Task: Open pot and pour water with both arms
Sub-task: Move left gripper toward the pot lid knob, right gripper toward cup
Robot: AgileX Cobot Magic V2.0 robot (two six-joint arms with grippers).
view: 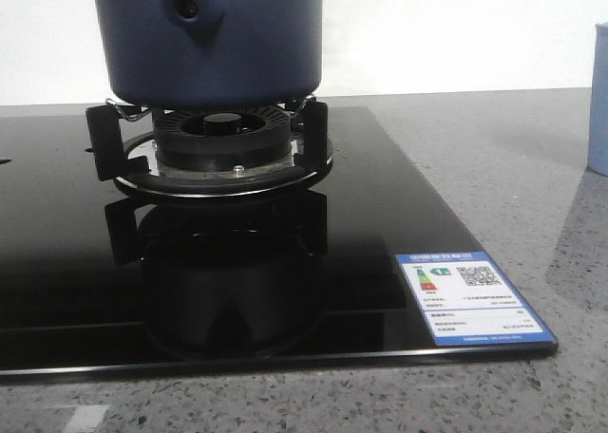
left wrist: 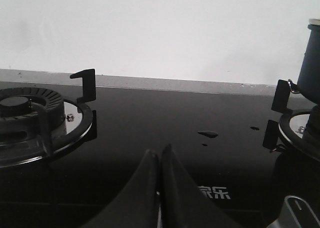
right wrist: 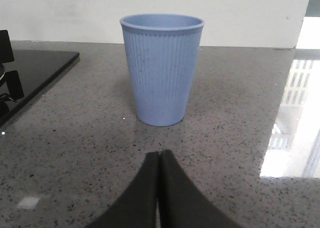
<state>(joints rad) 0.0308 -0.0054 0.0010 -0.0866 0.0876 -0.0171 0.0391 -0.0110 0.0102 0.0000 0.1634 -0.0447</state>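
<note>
Pot point(view: 214, 44): dark navy, sits on the pan supports of the burner point(view: 223, 139) of a black glass hob point(view: 399, 205), handle lug with round hole facing the front camera. Top of pot cut off by the frame edge, so lid not visible. Hob lies on the grey speckled tabletop point(view: 503, 167); energy label sticker point(view: 472, 297) on its near right corner.

Left hand point(left wrist: 160, 188): fingers pressed together, holding nothing, hovering low over the glass between a second burner point(left wrist: 30, 118) and the pot's burner (pot edge just visible at the frame side). A few water drops point(left wrist: 207, 134) on the glass ahead of it.

Right hand point(right wrist: 159, 193): fingers likewise closed tight, empty, over the bare tabletop. A pale blue ribbed cup point(right wrist: 161, 68) stands upright near it, beside the hob, apart from it.
</note>
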